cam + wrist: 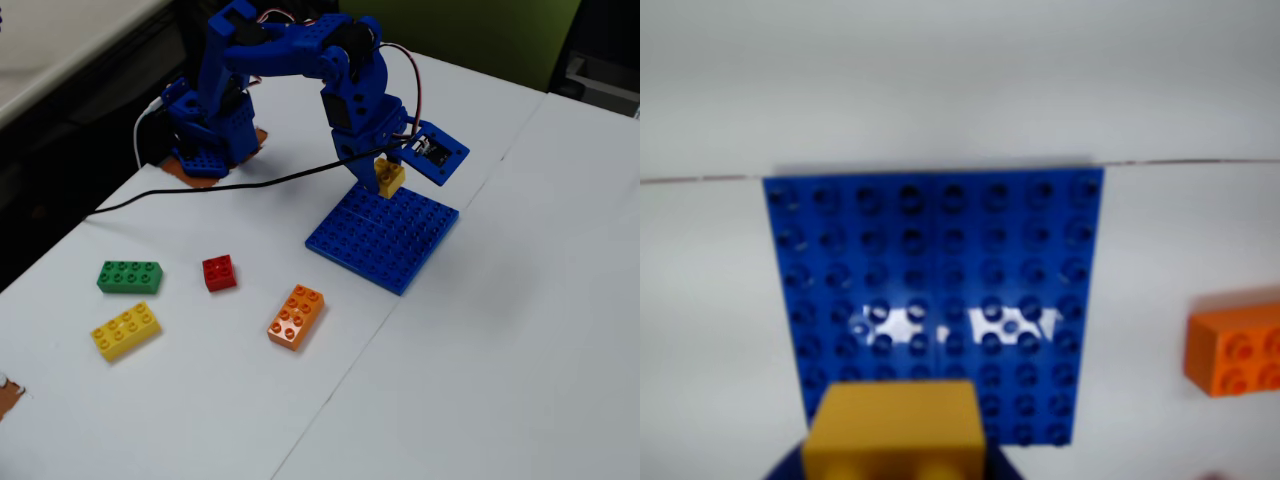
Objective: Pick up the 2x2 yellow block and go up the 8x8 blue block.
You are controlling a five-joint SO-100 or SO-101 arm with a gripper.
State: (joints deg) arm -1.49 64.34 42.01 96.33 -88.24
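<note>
The 2x2 yellow block (389, 177) hangs in my gripper (388, 176), which is shut on it, just above the far edge of the 8x8 blue block (384, 238). In the wrist view the yellow block (895, 430) fills the bottom edge, blurred, in front of the blue baseplate (940, 260). The gripper's jaws are partly hidden behind the block in the wrist view. The block seems a little above the plate; contact is not clear.
An orange 2x4 brick (296, 316) lies left of the plate and shows in the wrist view (1236, 350) at right. A red brick (219, 272), a green brick (130, 275) and a longer yellow brick (125, 330) lie further left. A black cable (230, 187) crosses the table.
</note>
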